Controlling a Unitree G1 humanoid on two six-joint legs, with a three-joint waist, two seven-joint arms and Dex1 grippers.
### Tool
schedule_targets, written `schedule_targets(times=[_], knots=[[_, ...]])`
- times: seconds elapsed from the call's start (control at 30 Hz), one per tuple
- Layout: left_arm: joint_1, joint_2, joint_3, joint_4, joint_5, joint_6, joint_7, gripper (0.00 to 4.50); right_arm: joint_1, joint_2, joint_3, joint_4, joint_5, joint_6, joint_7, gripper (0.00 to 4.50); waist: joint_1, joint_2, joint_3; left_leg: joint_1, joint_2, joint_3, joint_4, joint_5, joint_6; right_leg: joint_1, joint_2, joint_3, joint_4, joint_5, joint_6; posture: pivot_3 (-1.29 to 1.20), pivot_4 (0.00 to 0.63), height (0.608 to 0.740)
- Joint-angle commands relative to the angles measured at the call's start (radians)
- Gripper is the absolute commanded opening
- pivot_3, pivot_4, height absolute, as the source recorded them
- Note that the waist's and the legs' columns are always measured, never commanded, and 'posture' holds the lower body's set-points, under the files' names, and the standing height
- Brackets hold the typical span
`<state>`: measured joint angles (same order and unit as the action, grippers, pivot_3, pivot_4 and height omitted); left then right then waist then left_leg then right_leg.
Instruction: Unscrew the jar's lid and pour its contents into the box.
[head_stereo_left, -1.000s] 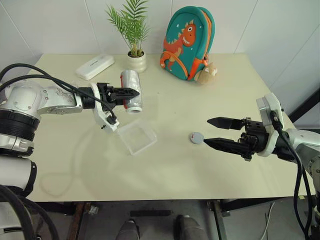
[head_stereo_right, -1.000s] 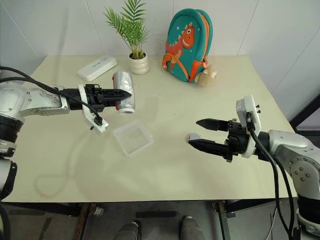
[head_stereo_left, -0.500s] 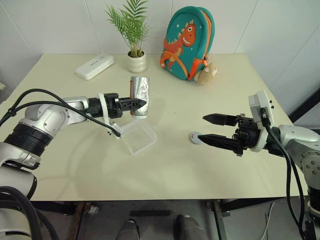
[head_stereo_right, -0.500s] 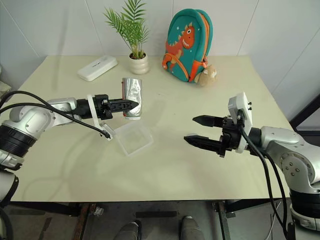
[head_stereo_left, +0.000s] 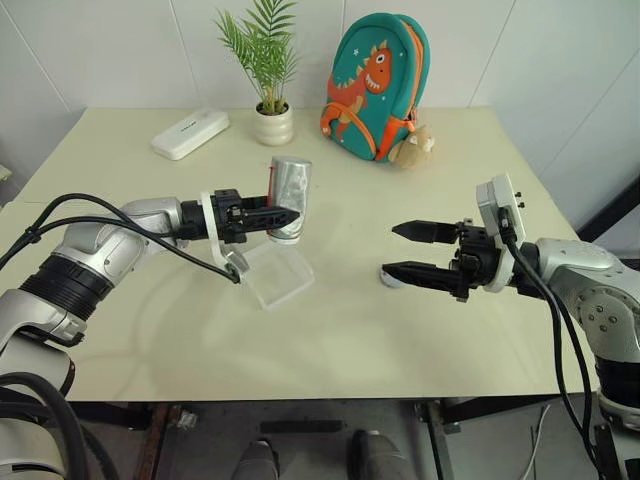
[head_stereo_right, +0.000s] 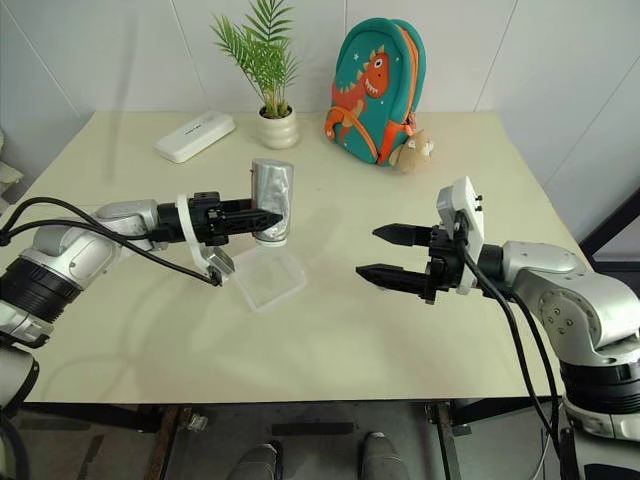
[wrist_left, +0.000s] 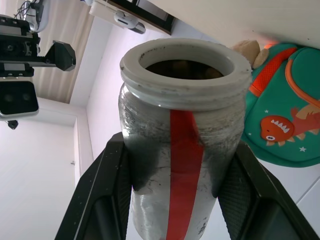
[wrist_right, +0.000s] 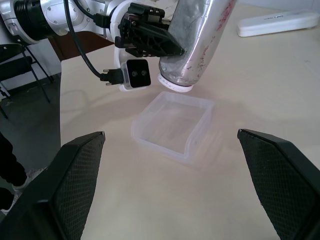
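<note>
Above the box (head_stereo_left: 275, 276), the jar (head_stereo_left: 288, 197) hangs mouth-down, lidless.

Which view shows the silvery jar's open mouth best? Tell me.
The left wrist view: the silvery red-striped jar faces it, white threaded rim and dark inside visible. The eye views show its side only; the right wrist view shows the rim's edge above the clear plastic box.

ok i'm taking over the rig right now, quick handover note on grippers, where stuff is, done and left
Left gripper: shut on the jar, held mouth-down above the box.
Right gripper: open, empty, level above the table.
Lid: off, lying on the table by the right gripper's lower finger.
Box: on the table; no contents are in it yet.
Done: lid unscrewed, jar upended over the box.
Left: confirm the jar has emptied.
</note>
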<state>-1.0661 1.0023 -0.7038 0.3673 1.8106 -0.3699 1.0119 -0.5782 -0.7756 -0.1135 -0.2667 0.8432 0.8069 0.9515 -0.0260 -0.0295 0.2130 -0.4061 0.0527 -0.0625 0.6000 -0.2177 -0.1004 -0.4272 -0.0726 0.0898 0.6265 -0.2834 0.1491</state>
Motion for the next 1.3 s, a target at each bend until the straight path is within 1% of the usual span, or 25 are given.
schedule_targets(times=[0.03,0.23,0.3,0.4,0.47,0.53,0.6,0.67,0.73,0.8,0.9,1.0,1.13,1.27,1.3], knots=[[-0.001,0.008,-0.002,-0.004,-0.001,0.027,0.014,1.94,-0.023,-0.002,-0.007,-0.008,-0.005,-0.02,0.022,4.47,0.0,0.0,0.0,0.0,0.0,0.0,0.0,0.0,0.0,0.0,0.0,0.0,0.0,0.0,0.0,0.0,0.15,0.74],[0.002,0.005,0.002,0.018,-0.032,0.035,-0.016,1.94,-0.02,0.009,-0.003,-0.016,-0.016,-0.018,0.021,4.47,0.0,0.0,0.0,0.0,0.0,0.0,0.001,0.0,0.0,0.0,0.0,0.0,0.001,0.0,0.0,0.0,0.15,0.74],[0.012,0.013,0.019,0.029,-0.083,0.004,-0.025,1.94,-0.018,0.008,-0.005,-0.02,-0.02,-0.019,0.018,4.47,0.0,0.0,0.0,0.0,0.0,0.0,0.001,0.0,0.0,0.0,0.0,0.0,0.001,0.0,0.0,0.0,0.15,0.74],[0.018,0.005,0.046,0.101,-0.26,-0.15,-0.118,1.94,-0.014,0.007,-0.011,-0.024,-0.023,-0.017,0.014,4.47,-0.001,0.0,0.0,0.0,0.0,0.0,0.002,0.0,0.0,0.0,0.0,0.0,0.001,0.0,0.0,0.0,0.15,0.74],[0.027,-0.029,0.081,0.231,-0.478,-0.328,-0.237,1.94,-0.01,0.006,-0.013,-0.027,-0.025,-0.017,0.014,4.47,-0.001,0.0,0.0,0.0,0.0,0.0,0.002,0.0,0.0,0.0,0.0,0.0,0.002,0.0,0.0,0.0,0.15,0.74],[0.038,-0.047,0.109,0.325,-0.618,-0.431,-0.34,1.94,-0.006,0.005,-0.014,-0.029,-0.027,-0.018,0.013,4.47,0.0,0.0,0.0,0.0,0.0,0.0,0.003,0.0,0.0,0.0,0.0,0.0,0.002,0.0,-0.001,0.0,0.15,0.74],[0.079,-0.114,0.252,0.477,-0.991,-0.483,-0.616,1.94,-0.007,0.005,-0.014,-0.029,-0.03,-0.019,0.012,4.47,0.0,0.001,-0.001,0.0,0.0,0.001,0.004,0.0,0.0,0.001,0.0,0.0,0.002,0.001,-0.001,0.0,0.15,0.74],[0.152,-0.216,0.46,0.518,-1.474,-0.347,-1.025,1.94,-0.008,0.005,-0.015,-0.028,-0.032,-0.02,0.01,4.47,0.0,0.001,-0.001,0.0,0.0,0.002,0.005,0.0,0.0,0.0,0.0,0.001,0.002,0.001,-0.001,0.0,0.15,0.74],[0.208,-0.264,0.603,0.462,-1.765,-0.187,-1.304,1.94,-0.007,0.004,-0.017,-0.029,-0.032,-0.02,0.01,4.47,0.0,0.001,0.0,0.0,0.0,0.003,0.006,0.0,0.0,0.0,0.0,0.001,0.003,0.001,-0.001,0.0,0.15,0.74],[0.246,-0.281,0.709,0.393,-1.931,-0.033,-1.458,1.94,-0.01,0.004,-0.016,-0.026,-0.033,-0.019,0.011,4.47,-0.008,0.001,0.0,0.0,0.001,0.003,0.007,0.0,0.0,0.0,0.0,0.001,0.003,0.001,-0.001,0.0,0.15,0.74],[0.277,-0.282,0.813,0.308,-2.091,0.229,-1.581,1.94,-0.017,0.002,-0.01,-0.017,-0.039,-0.02,0.018,4.47,-0.009,0.001,0.0,0.001,0.001,0.002,0.007,0.0,0.001,0.0,0.0,0.001,0.005,0.001,-0.001,0.0,0.15,0.74],[0.265,-0.278,0.891,0.267,-2.156,0.381,-1.597,1.94,-0.037,0.003,-0.001,-0.002,-0.047,-0.022,0.029,4.47,-0.006,0.001,0.0,0.0,0.001,0.002,0.011,0.0,0.001,0.001,0.0,0.001,0.007,0.001,-0.001,0.0,0.15,0.74],[0.243,-0.266,0.965,0.184,-2.27,0.671,-1.631,1.94,-0.053,0.003,0.002,0.011,-0.055,-0.021,0.038,4.47,-0.006,0.001,0.0,0.001,0.001,0.002,0.014,0.0,0.001,0.002,0.0,0.002,0.008,0.002,0.0,0.0,0.15,0.74],[0.173,-0.24,1.019,0.222,-2.337,0.872,-1.658,1.94,-0.053,0.001,0.003,0.012,-0.06,-0.023,0.045,4.47,-0.006,0.0,0.0,0.001,0.001,0.002,0.014,0.001,0.002,0.002,0.001,0.002,0.007,0.002,0.0,0.0,0.15,0.74],[0.157,-0.233,1.021,0.232,-2.334,0.89,-1.663,1.94,-0.053,0.002,0.002,0.012,-0.061,-0.022,0.045,4.47,-0.006,0.0,0.0,0.001,0.001,0.002,0.014,0.001,0.002,0.002,0.001,0.002,0.007,0.002,0.0,0.0,0.15,0.74]])
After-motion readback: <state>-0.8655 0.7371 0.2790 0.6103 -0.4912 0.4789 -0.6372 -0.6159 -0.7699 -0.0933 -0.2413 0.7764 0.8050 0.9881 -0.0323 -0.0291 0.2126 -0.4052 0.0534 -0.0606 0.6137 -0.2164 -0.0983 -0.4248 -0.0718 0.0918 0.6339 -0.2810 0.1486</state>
